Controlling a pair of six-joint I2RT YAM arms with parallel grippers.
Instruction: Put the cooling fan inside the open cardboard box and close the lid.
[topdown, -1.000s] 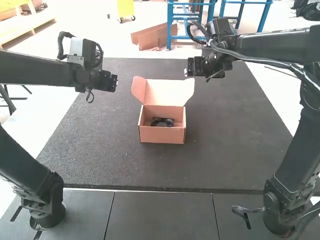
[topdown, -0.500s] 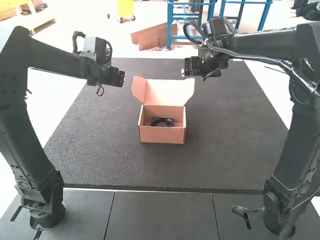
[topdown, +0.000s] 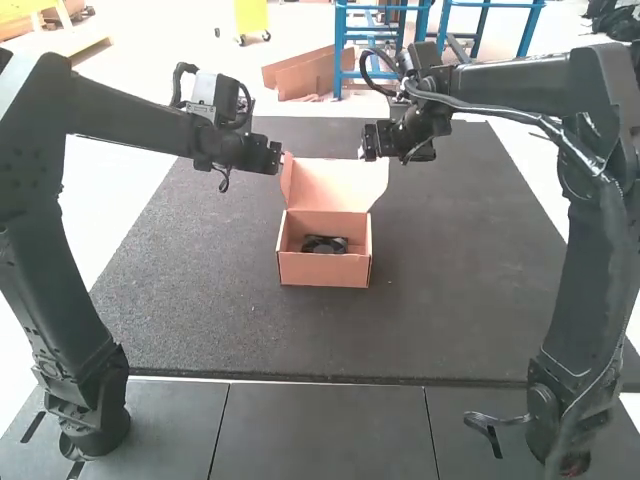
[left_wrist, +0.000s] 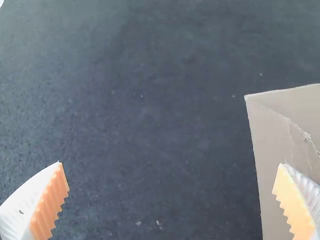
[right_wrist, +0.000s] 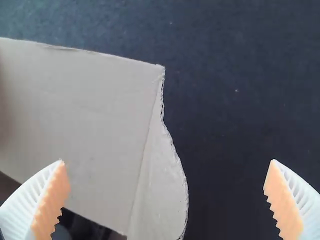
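While the cardboard box (topdown: 324, 262) sits near the middle of the dark mat (topdown: 180, 300) with bare mat open on every side of it, both arms hang high at its far side, taking the box as the dial's centre in the high view. At about 10 o'clock the left gripper (topdown: 270, 157) sits just beside the upper left corner of the raised lid (topdown: 335, 185); its wrist view has the white ribbed fingers (left_wrist: 47, 202) with orange pads spread wide apart around nothing, the lid's side edge (left_wrist: 280, 135) just beside one finger, and whether they touch I cannot tell. The lid stands up from the box's 12 o'clock wall, tilted slightly back, leaving the top open. Inside lies the black cooling fan (topdown: 324, 243), flat on the bottom, which the high view looks down onto at a slant. At about 1 o'clock the right gripper (topdown: 372, 140) hovers by the lid's upper right corner; its wrist view shows the jaws wide open with the lid's grey outer face and rounded side flap (right_wrist: 90, 125) between them, one finger (right_wrist: 286, 200) over bare mat, gripping nothing.
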